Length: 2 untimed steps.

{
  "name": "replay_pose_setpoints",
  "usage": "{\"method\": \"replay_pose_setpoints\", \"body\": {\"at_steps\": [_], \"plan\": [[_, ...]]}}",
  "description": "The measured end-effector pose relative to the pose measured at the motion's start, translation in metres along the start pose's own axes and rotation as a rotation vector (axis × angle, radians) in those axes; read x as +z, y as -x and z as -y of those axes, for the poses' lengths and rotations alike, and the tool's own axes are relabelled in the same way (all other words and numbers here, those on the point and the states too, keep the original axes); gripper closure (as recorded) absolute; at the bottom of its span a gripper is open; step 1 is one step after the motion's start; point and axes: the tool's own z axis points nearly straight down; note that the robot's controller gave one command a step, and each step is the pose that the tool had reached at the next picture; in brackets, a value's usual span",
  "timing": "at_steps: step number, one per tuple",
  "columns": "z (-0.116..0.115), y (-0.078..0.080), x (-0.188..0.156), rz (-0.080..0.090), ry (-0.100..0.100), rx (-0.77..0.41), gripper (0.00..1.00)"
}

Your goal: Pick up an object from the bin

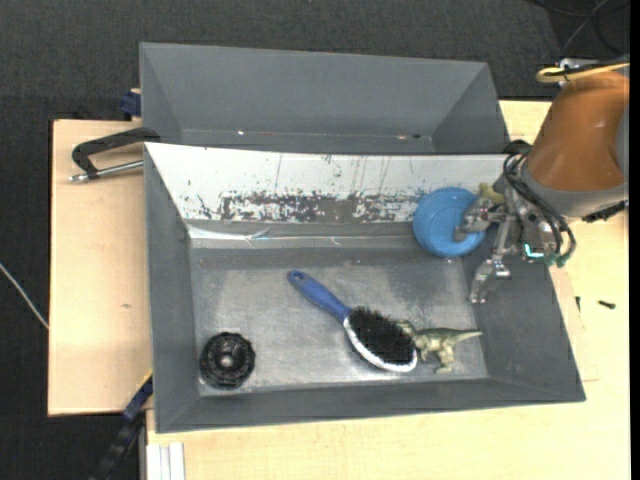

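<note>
My gripper [483, 278] hangs at the right side of the bin, close to the right wall and a little above the floor. Just to its left, a round blue disc-shaped thing [443, 222] leans against the back wall; it looks close to or touching the gripper's upper part. Below the gripper, a small tan toy dinosaur [443, 345] lies on the floor near the front right. Beside the dinosaur lies a hairbrush [360, 324] with a blue handle and black bristles in a white head.
A black round knob-like thing [226, 358] sits in the front left corner. The bin's floor between the brush and the left wall is bare metal. The arm's orange cover stands over the right rim.
</note>
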Motion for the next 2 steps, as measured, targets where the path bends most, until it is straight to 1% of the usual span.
{"method": "replay_pose_setpoints", "body": {"at_steps": [1, 2], "plan": [[-0.011, 0.002, 0.04, -0.003, 0.003, 0.202, 0.0], [-0.042, 0.016, 0.008, 0.008, 0.0, 0.303, 0.0]]}}
